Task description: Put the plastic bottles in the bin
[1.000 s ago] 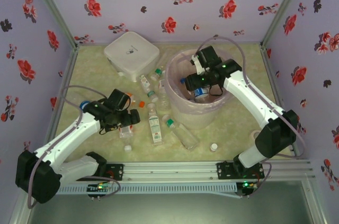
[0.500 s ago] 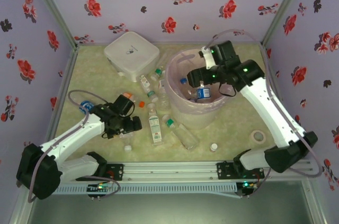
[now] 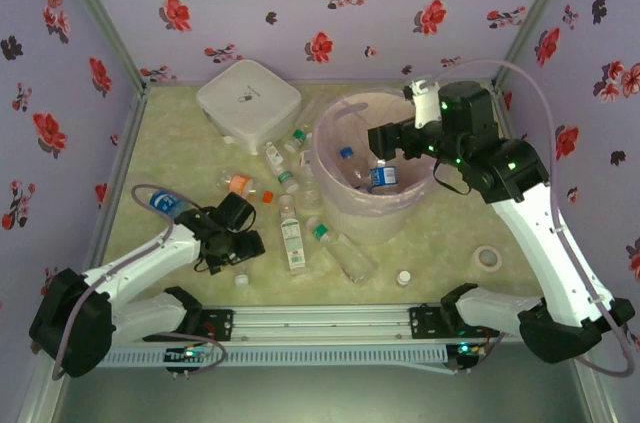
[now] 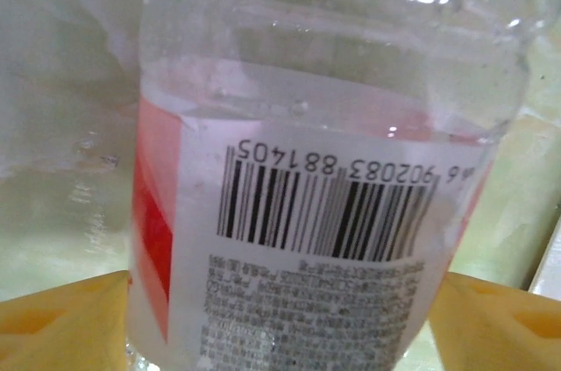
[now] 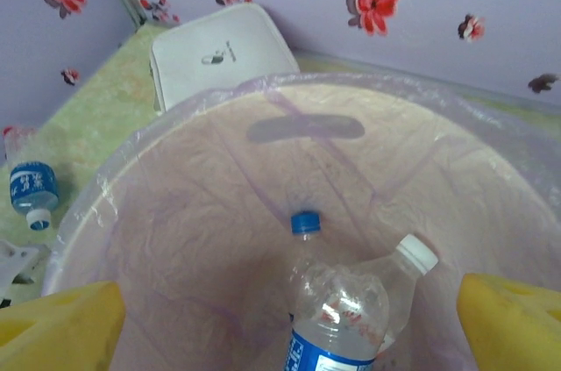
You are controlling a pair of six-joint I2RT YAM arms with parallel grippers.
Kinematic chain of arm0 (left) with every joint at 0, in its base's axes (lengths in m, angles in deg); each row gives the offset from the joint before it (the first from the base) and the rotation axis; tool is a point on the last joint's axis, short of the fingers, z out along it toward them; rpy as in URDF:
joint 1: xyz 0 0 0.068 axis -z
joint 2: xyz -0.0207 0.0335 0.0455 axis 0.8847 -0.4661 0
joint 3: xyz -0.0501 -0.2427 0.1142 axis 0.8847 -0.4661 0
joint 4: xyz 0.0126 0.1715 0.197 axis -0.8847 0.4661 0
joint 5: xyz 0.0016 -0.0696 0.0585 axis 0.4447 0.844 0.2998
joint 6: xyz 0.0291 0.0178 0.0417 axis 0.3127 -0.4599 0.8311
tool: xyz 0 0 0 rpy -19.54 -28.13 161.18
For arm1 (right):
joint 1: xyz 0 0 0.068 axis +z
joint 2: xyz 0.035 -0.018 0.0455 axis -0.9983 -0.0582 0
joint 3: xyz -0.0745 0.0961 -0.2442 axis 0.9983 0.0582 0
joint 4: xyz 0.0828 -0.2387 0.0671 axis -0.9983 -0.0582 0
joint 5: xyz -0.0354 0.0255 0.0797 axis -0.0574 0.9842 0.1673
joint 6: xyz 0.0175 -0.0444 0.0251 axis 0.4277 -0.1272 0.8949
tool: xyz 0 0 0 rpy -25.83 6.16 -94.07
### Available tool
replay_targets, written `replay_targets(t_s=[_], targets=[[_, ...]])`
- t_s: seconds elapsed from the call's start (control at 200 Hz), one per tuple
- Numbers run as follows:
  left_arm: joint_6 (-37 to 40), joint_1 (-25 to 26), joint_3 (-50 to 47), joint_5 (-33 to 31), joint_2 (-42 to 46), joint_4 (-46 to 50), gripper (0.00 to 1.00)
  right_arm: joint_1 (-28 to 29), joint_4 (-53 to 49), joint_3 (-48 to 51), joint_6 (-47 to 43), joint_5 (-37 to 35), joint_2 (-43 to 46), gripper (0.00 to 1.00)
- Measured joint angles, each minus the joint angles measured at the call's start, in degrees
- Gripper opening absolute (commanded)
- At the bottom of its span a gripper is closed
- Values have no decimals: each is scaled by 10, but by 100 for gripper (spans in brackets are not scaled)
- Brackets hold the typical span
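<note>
Left gripper (image 3: 238, 245) sits low on the table (image 3: 450, 233) near its front-left corner. Its yellow fingertips (image 4: 61, 323) flank a clear red-and-white labelled bottle (image 4: 307, 213). The pads stand on both sides of the label, though the close view leaves it unclear whether the gripper is firmly clamped on that bottle. Just to its left and a little farther back lies a blue-labelled bottle (image 3: 163, 203), with an orange-capped bottle (image 3: 237, 183) near it. A white lidded box (image 3: 248, 98) stands at the back left. Between the box and the bin (image 3: 325, 158) several small bottles lie scattered. In front of them a white-labelled bottle (image 3: 292, 238) lies beside a green-capped bottle (image 3: 338, 248), which lies close to the bin's front wall. The pink-lined bin holds a blue-capped bottle (image 5: 305, 224), a white-capped bottle (image 5: 412, 261) and a blue-banded bottle (image 5: 337, 323), all leaning together at the bottom. The right gripper (image 3: 385, 140) hovers over the bin's right side, its fingers spread wide with nothing between them. A loose white cap (image 3: 403, 278) and a tape ring (image 3: 488, 258) lie on the table to the front right of the bin.
</note>
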Motion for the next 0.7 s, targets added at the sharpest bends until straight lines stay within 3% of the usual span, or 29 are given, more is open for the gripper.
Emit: replay_targets(t_s=[0.28,0.515,0.7], targets=[[12,1,36,-11,2,29,53,-9,27,3,0,-3,8,98],[74,1,207,-43,2,109,50,-9,29,-24,7,34,-11,97],[156,2,295,-42,13,45,42,3,53,-77,32,120,-60,96]])
